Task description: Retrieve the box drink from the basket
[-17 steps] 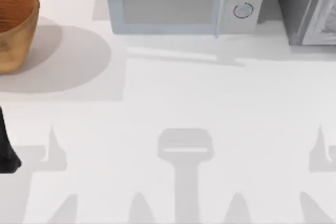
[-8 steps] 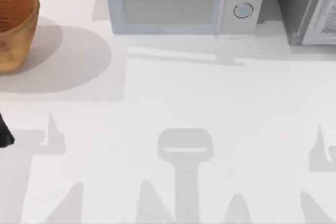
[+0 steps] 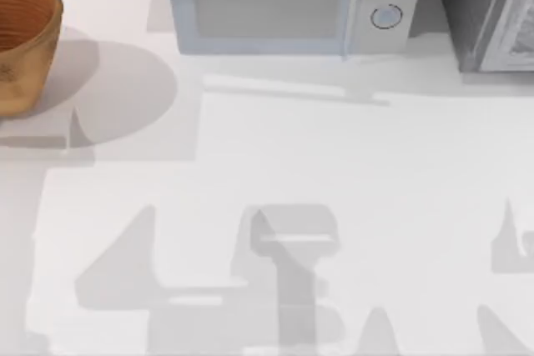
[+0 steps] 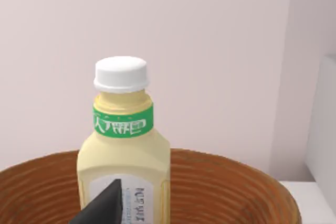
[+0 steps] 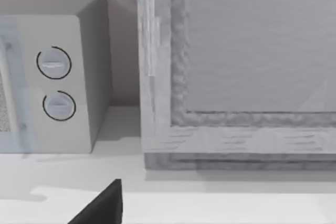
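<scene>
1. Orange-brown and finely ribbed, the basket (image 3: 25,39) is found at the far left of the table (image 3: 275,156), near its back edge.
2. Pale-yellow with a white cap and a green band, the box drink (image 4: 123,150) is seen upright in the left wrist view, its lower body sunk behind the basket's rim (image 4: 226,174) and its neck well above it.
3. One dark finger of the left gripper (image 4: 102,208) is caught just in front of the drink's label; whether the drink is clasped or free cannot be told.
4. For a clean retrieval, it is judged that the body should be pinched below the shoulder rather than at the cap, and the lift kept straight up so that the rim is cleared without the basket being dragged.
5. Further right, a grey-white microwave (image 3: 284,6) is set along the back.
6. At the right, a grey cabinet (image 5: 241,66) is faced by the parked right gripper (image 5: 102,205); its grip cannot be judged either.
</scene>
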`<state>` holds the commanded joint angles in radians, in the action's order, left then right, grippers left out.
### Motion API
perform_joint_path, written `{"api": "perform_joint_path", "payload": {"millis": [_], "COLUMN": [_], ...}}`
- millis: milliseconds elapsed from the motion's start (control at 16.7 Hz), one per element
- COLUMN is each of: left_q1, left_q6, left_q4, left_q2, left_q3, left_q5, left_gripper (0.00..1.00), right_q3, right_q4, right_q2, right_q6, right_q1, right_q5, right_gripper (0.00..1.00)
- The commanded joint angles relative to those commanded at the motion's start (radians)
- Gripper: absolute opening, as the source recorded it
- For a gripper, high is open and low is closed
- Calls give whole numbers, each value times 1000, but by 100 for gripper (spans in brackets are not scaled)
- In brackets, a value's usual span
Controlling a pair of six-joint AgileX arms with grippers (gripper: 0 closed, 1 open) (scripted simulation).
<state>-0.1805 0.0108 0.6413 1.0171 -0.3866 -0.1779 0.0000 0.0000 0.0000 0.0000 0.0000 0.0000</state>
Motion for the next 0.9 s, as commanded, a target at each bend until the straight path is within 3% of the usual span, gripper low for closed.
{"api": "perform_joint_path", "payload": {"millis": [540,900], "left_q1": [-95,-117], "left_q6": [6,5], "left_q4": [448,571], "left_q2": [757,976], "left_q3": [-295,-380], "left_q5": [-123,-157], "left_gripper": [100,100], "right_q3": [0,0], "right_q4": [0,0], "right_q2": [0,0], "right_q6": [0,0], "right_q1": [0,0], "right_q5": [0,0], "right_gripper": [100,100]}}
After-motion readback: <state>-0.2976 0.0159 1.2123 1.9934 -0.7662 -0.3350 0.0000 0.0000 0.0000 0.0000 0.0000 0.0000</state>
